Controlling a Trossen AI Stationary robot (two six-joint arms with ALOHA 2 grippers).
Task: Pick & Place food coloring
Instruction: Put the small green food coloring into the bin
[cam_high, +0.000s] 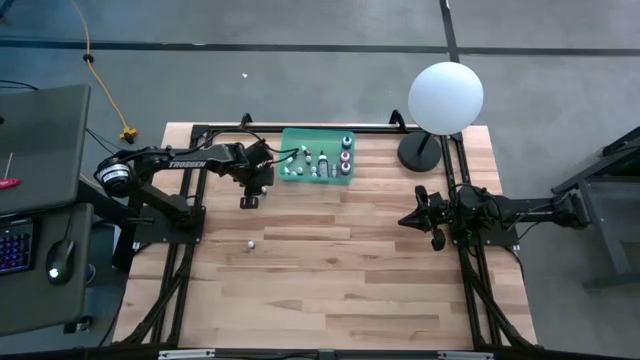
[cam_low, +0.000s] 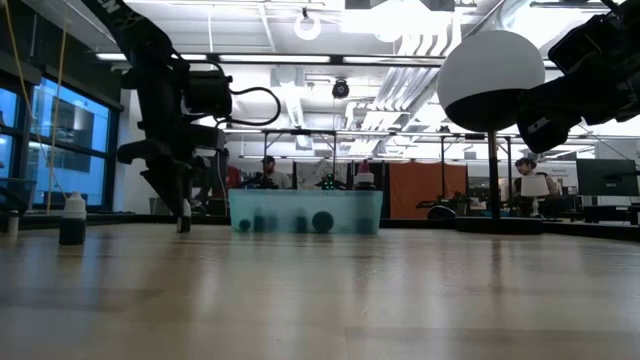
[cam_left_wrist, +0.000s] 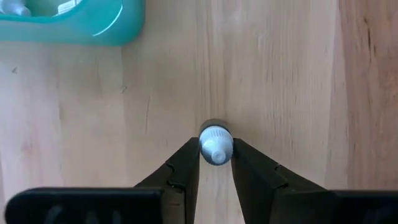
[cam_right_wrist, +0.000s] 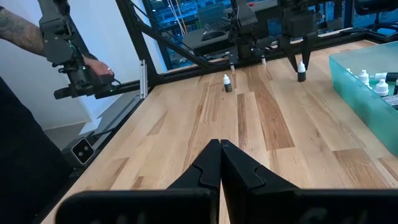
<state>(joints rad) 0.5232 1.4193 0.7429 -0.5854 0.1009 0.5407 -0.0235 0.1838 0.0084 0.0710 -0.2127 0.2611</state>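
Observation:
My left gripper (cam_high: 248, 200) stands just near of the green translucent tray (cam_high: 317, 156) and is shut on a tiny dark food coloring bottle with a whitish cap (cam_left_wrist: 216, 146). The same bottle appears in the low view (cam_low: 184, 220) and in the right wrist view (cam_right_wrist: 301, 71). A second small bottle (cam_high: 251, 243) stands upright on its base on the bare wood, nearer the table's near edge; the low view shows it too (cam_low: 72, 220). Several more bottles lie and stand in the tray. My right gripper (cam_high: 410, 218) waits shut on the table's right side, touching nothing. My left gripper pinches the bottle at its whitish cap (cam_left_wrist: 215, 148) between the two fingertips (cam_left_wrist: 186, 163). The fingers come from above, pointing down. The bottle stays upright with its dark body (cam_right_wrist: 301, 76) below the fingers; whether its base rests on the wood or hovers just above, I cannot tell.
A big white globe lamp (cam_high: 445, 95) stands on a dark round base at the table's far right. Black frame rails run along the left, right and far edges. Open wood stretches across the middle and near part. A person's hand (cam_right_wrist: 93, 65) holds a device beyond the table's near edge.

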